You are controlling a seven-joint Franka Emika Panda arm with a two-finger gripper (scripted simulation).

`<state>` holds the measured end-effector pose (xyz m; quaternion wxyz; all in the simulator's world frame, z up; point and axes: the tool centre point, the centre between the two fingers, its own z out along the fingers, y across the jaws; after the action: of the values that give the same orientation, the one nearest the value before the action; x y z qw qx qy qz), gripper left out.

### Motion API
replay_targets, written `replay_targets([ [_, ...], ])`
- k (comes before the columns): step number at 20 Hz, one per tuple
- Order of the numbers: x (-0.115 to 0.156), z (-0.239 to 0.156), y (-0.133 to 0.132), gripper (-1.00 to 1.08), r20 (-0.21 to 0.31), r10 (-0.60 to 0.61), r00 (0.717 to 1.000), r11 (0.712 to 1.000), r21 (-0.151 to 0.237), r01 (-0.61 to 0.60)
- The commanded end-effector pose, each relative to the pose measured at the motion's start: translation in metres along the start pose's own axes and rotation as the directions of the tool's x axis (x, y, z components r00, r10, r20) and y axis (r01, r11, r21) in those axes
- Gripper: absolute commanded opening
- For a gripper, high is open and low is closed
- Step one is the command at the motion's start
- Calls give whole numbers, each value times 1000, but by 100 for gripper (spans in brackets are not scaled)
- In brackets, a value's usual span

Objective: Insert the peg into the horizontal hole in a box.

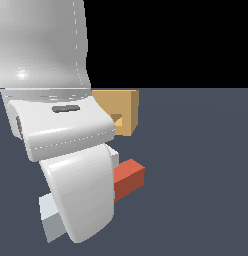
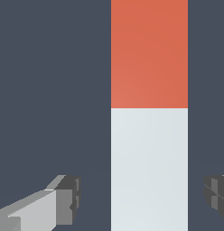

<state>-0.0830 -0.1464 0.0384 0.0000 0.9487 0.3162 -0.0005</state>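
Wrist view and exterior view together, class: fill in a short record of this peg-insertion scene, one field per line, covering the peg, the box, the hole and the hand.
peg: on the floor, red-orange end and pale grey-white part both showing; middle hidden by the arm in the exterior view
box: tan cube, standing behind the peg, apart from it
hole: small square opening in the box face, empty
hand: open, one finger on each side of the peg's grey-white part, gaps on both sides
contact: none visible between fingers and peg
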Motion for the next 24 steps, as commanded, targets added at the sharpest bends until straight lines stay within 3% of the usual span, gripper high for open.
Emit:
replay_targets([
  [1,0,10,0,100,-1,1,1000,1000,0,-1],
  [6,0,17,0,100,-1,2,1000,1000,0,-2],
  [7,0,17,0,-100,-1,2,1000,1000,0,-2],
  [18,0,17,0,-100,-1,0,1000,1000,-1,0],
  [24,24,11,-15,-100,-1,-87,996,996,-1,87],
])
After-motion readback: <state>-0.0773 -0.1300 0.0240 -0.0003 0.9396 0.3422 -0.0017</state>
